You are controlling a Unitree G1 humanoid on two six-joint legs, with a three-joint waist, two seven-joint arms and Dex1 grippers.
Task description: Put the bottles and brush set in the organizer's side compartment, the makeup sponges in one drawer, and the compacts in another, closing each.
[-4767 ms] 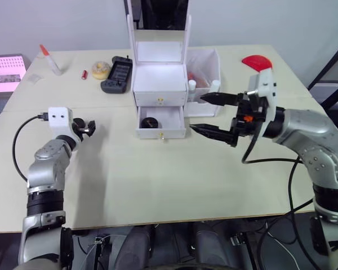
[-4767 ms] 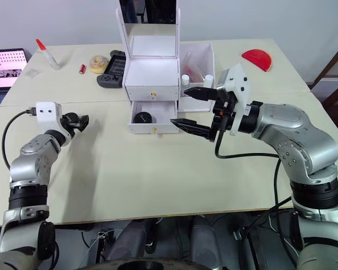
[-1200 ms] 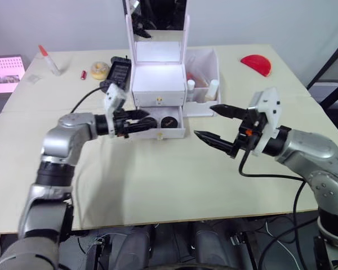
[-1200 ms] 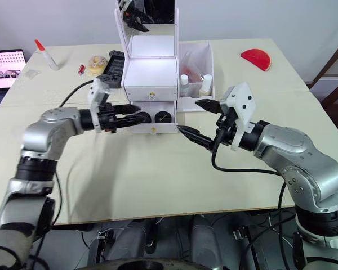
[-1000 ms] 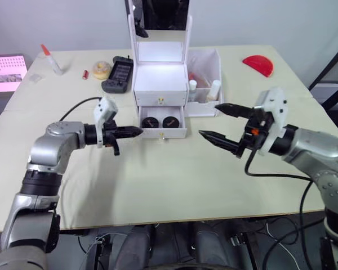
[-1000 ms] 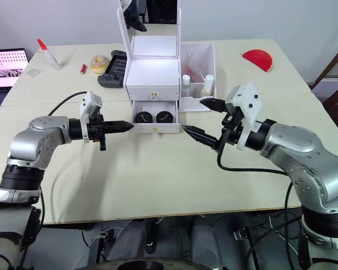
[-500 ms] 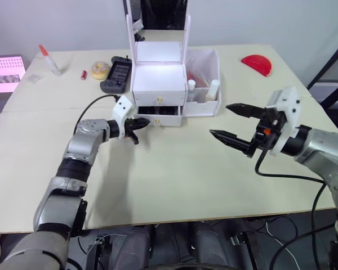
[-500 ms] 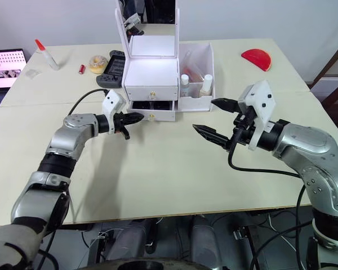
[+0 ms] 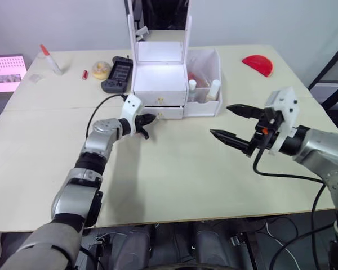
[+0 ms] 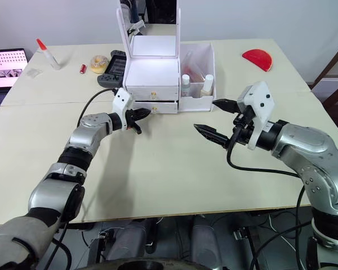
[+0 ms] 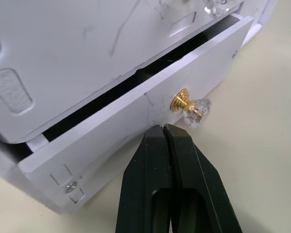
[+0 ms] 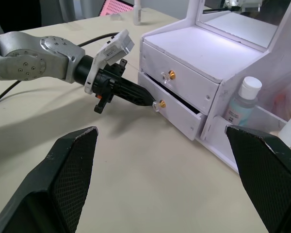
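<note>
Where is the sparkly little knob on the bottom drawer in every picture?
Left eye view: the bottom drawer's knob sits low on the white organizer, by the black tips.
Right eye view: same spot, under the upper knob.
Left wrist view: big and close, just past the shut left claw.
Right wrist view, at the claw's tips.
Shared landmark: the left claw.

Lab-like room: bare worktable (image 9: 174,169), laptop (image 9: 5,72), plain wall.

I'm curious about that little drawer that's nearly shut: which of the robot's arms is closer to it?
The left. The left gripper, jaws shut, sits right at the lower drawer front beside its knob. The right gripper, jaws open, hovers over the table, well off to the drawer's right.
</note>
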